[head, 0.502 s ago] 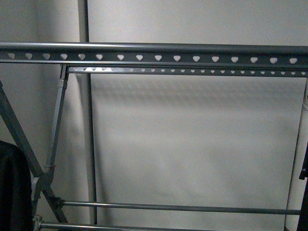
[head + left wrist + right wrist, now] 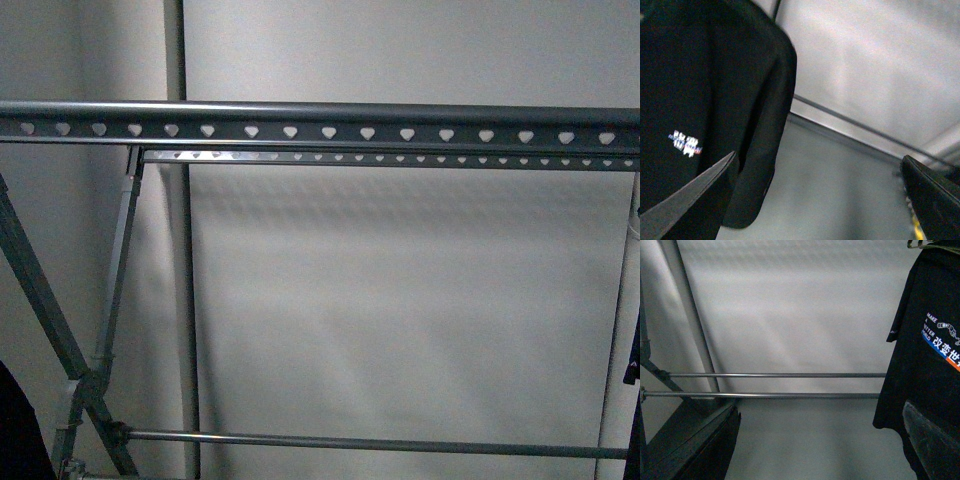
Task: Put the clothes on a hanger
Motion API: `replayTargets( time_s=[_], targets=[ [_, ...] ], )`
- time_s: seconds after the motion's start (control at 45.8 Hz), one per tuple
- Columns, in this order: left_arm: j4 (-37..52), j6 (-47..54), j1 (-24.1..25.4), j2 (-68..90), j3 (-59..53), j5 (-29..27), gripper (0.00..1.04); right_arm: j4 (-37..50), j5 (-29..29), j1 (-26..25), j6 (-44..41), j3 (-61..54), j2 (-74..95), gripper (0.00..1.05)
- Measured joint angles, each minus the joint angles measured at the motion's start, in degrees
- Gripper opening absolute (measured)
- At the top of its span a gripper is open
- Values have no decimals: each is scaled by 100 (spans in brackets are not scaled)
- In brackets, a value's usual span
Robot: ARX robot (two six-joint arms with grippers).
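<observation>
The black T-shirt [image 2: 925,365] with white "MAKE A BETTER WORLD", Chinese characters and a blue-and-orange bar hangs at the side of the right wrist view. A black shirt [image 2: 705,100] with a small print also hangs in the left wrist view. The grey rack's top rail [image 2: 320,120] with heart-shaped holes crosses the front view; nothing hangs on the stretch shown. My left gripper [image 2: 820,200] is open and empty beside the shirt. My right gripper [image 2: 820,445] is open and empty, one finger [image 2: 935,440] in front of the shirt's lower part.
The rack's crossed legs [image 2: 90,380] stand at the left and a low cross bar [image 2: 360,442] runs behind. Two thin bars [image 2: 770,385] cross the right wrist view. A white wall is behind. A dark shape [image 2: 15,430] sits at the lower left corner.
In the front view the rail and low bar sit slightly lower, and the dark shape at the lower left has dropped and shows less.
</observation>
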Motion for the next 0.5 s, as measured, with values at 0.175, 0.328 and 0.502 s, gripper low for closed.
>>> replayTargets(
  time_s=[0.175,0.328,0.502],
  targets=[
    [162,-824,-68,2275,1847,-1467,98,0,-2,0,0,0,0,97],
    [-334,-1401,273,3379,3112,-2347,98,0,-2,0,2,0,0,97],
    [-811,-1565,420,4260,4277,-2671,91,0,-2,0,0,0,0,97]
  ],
)
